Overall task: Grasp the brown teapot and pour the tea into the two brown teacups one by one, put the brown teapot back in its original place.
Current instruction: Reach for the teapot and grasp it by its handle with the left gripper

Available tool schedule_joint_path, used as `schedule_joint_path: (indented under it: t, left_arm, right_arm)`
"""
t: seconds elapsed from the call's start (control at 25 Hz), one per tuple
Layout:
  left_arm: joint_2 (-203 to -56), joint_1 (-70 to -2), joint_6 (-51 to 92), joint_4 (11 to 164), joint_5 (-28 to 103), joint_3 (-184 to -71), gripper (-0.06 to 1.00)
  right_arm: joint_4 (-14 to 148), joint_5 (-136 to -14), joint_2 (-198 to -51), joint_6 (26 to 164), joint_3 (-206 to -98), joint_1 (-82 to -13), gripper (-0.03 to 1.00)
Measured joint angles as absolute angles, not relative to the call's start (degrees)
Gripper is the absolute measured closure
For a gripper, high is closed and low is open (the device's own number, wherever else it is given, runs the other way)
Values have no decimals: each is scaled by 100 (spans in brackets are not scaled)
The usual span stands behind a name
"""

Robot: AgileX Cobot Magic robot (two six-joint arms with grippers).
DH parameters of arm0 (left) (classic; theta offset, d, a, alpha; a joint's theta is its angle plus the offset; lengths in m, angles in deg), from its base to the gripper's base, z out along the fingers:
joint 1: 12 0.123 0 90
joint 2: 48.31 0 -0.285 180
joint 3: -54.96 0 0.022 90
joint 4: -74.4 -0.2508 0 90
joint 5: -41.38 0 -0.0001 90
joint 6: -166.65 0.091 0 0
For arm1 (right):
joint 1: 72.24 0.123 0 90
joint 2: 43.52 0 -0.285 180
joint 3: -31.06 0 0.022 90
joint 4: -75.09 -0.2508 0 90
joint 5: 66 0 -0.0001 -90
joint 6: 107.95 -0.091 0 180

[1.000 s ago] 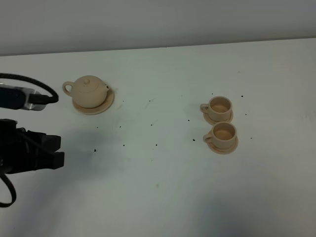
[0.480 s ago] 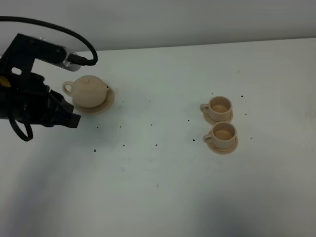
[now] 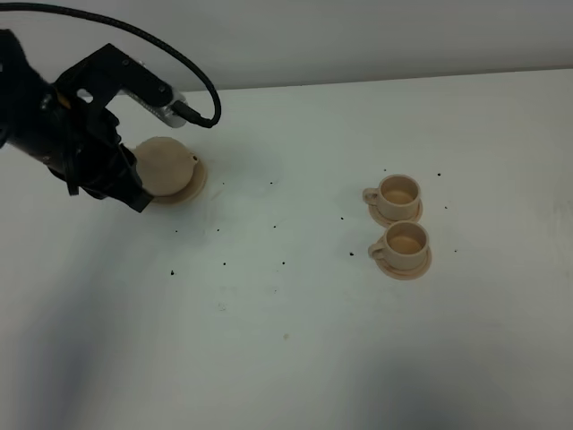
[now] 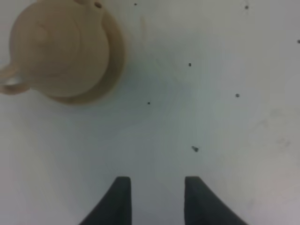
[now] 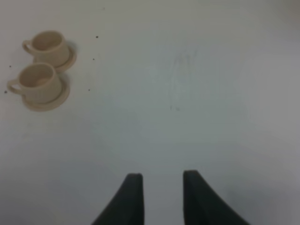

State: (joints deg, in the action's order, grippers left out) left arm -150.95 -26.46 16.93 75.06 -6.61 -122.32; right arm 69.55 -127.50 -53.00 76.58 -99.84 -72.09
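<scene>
The brown teapot [image 3: 168, 166] sits on its wide tan saucer [image 3: 192, 187] at the back left of the white table. My left arm hangs over the pot's left side and hides its handle. The left gripper [image 3: 132, 195] is just in front of and left of the pot. In the left wrist view the teapot [image 4: 58, 47] and its loop handle [image 4: 11, 86] lie beyond the open, empty left gripper [image 4: 157, 187]. The two brown teacups [image 3: 399, 193] [image 3: 407, 240] stand on small saucers at the right. They also show in the right wrist view [image 5: 47, 44] [image 5: 37, 82], away from the open, empty right gripper [image 5: 159, 185].
The white table [image 3: 286, 313] carries small dark specks between the teapot and the cups. A grey wall runs behind the table's far edge. A black cable [image 3: 170, 63] arcs over the left arm. The right arm is outside the high view.
My left arm has moved from the front left toward the back and right, up to the teapot, and now covers its left side. The teapot and cups have not moved.
</scene>
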Motion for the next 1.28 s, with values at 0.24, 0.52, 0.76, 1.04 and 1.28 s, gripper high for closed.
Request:
schedule_joint_path:
  t: [0.24,0.52,0.76,1.04,1.28]
  left_arm:
    - [-16002,-2646,2478,7322,-1618,-13705,62]
    - [-16840,-2646,3109,7410,-1940,-14709,62]
    - [-17278,-2646,3604,7539,-1948,-14774,62]
    - [-17372,-2329,3838,7217,-1617,-14784,62]
    - [-17471,-1862,4039,7146,-1538,-14784,62]
  right_arm:
    - [6955,-12750,-5300,7658,-9984,-7209,73]
    - [6955,-12750,-5300,7653,-9984,-7209,73]
    - [6955,-12750,-5300,7653,-9984,-7209,73]
    - [6955,-12750,-5300,7653,-9984,-7209,73]
    - [6955,-12750,-5300,7653,-9984,-7209,73]
